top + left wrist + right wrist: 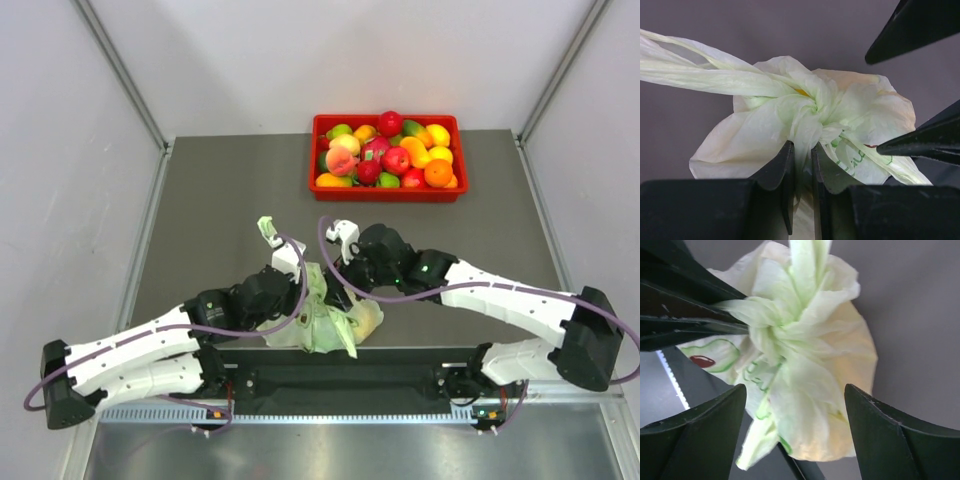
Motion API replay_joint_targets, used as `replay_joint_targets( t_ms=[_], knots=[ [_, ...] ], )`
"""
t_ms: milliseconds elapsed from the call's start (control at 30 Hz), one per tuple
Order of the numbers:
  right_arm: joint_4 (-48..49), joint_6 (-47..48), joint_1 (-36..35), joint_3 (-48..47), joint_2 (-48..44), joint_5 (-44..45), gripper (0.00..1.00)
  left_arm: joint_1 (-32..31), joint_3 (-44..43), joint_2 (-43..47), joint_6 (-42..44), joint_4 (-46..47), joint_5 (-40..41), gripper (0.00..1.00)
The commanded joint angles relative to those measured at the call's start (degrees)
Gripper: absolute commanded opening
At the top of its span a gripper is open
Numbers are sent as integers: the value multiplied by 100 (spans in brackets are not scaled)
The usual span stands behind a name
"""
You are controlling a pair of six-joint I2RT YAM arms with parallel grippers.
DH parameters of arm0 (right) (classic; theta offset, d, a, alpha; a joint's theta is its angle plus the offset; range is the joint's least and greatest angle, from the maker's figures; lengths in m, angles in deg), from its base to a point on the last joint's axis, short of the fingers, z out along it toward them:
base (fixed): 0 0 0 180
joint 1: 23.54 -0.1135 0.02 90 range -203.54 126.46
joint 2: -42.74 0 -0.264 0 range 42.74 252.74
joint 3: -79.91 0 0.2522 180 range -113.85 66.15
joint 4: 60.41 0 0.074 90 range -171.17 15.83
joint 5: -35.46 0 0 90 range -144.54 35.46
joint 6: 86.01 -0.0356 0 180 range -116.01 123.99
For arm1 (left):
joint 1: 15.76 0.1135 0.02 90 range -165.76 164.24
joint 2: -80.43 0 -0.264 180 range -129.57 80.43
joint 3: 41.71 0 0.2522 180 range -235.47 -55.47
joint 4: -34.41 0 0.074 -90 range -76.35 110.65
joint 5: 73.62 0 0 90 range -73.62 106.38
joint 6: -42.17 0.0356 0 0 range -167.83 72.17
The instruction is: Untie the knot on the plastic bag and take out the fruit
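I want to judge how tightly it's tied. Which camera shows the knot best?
The left wrist view: the knot sits centred, folds clear. The right wrist view shows it too, off-centre. From the top, the arms mostly hide it.

Top view: left arm (140,350) and right arm (500,300) cover parts of the thin, translucent pale green plastic bag (320,326); its bunched, twisted knot (815,107) is hidden there. Left wrist view: pale handle tail (690,75) left of knot runs off the picture edge. Toy fruit (801,92): only a yellow sliver beside knot, rest veiled by film. Green print (760,380) below knot unreadable.
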Motion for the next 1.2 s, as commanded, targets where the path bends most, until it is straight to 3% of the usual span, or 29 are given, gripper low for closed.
replay_joint_targets(
  t_ms=[0,167,267,300,333,467,667,800,967,1067,1133,1167],
  knots=[
    [464,162,-167,-135,215,-327,78,-10,-147,129,-50,222,204,0],
    [438,118,-184,-293,567,137,61,-1,-147,173,-120,231,125,0],
    [403,22,-176,-364,637,576,36,-10,-147,243,-76,214,134,0],
    [412,-5,-176,-373,620,683,20,-1,-147,252,-76,179,168,0],
    [421,-40,-176,-381,594,771,13,-1,-147,261,-85,152,186,0],
    [482,-303,-141,-224,130,1551,0,-10,-156,235,-155,-58,353,0],
    [141,-1225,526,312,-838,2475,0,-10,-262,103,-410,-533,1002,0],
    [-342,-1710,1387,646,-1278,2521,0,-10,-376,-2,-568,-770,1451,0],
    [-993,-2035,1600,682,-1410,3064,4,-10,-455,59,-665,-990,1987,0],
    [-1389,-2202,1600,603,-1472,3381,18,-10,-429,190,-666,-904,2059,0],
    [-1381,-2037,1600,515,-1647,3269,37,-1,-376,217,-595,-737,1884,0],
    [-1294,-1870,1565,498,-1726,2859,57,-10,-306,217,-516,-553,1778,0]
  ],
)
